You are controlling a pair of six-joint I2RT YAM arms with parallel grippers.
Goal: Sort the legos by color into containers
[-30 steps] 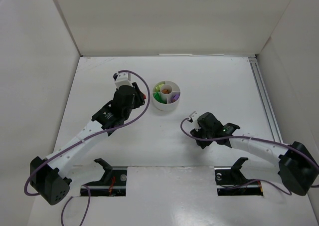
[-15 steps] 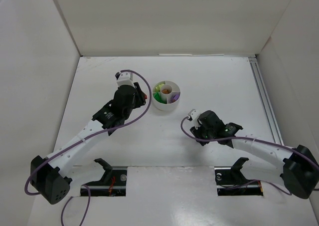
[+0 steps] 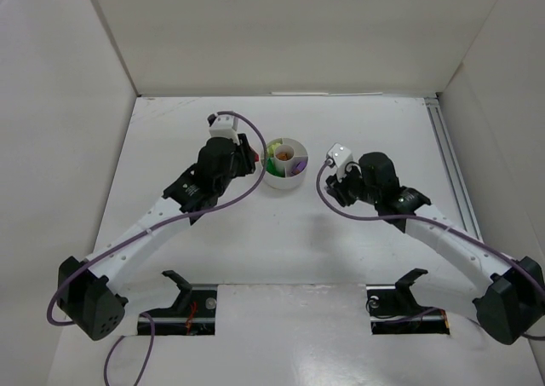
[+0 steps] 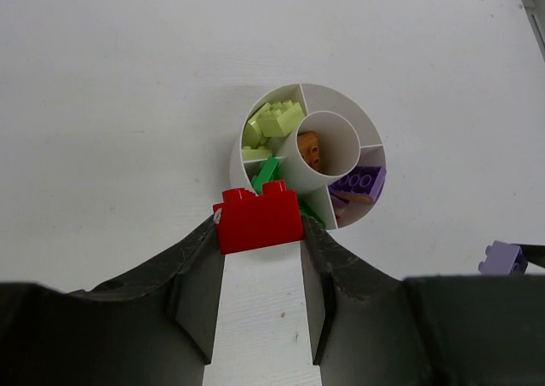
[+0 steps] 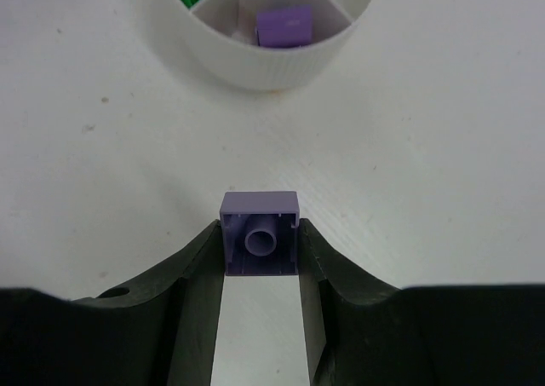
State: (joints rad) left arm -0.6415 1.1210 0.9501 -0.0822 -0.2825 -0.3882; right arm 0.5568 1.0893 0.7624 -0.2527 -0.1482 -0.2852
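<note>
The white dish (image 3: 285,178) sits mid-table. In the left wrist view its wall (image 4: 236,160) rings lime green bricks (image 4: 271,122), an orange brick (image 4: 310,149) in the centre well, purple bricks (image 4: 358,184) and dark green bricks (image 4: 266,175). My left gripper (image 4: 260,233) is shut on a red brick (image 4: 258,220), held at the dish's near left rim; the gripper also shows from the top (image 3: 249,158). My right gripper (image 5: 260,245) is shut on a light purple brick (image 5: 260,233), a short way right of the dish (image 5: 272,58), above the table; from the top it sits here (image 3: 332,188).
White walls enclose the table on the left, back and right. A metal rail (image 3: 451,173) runs along the right edge. The right gripper's purple brick also shows at the lower right of the left wrist view (image 4: 502,256).
The right arm has swung back and up toward the dish with the purple brick. The left gripper has barely moved, still holding the red brick at the dish's rim.
</note>
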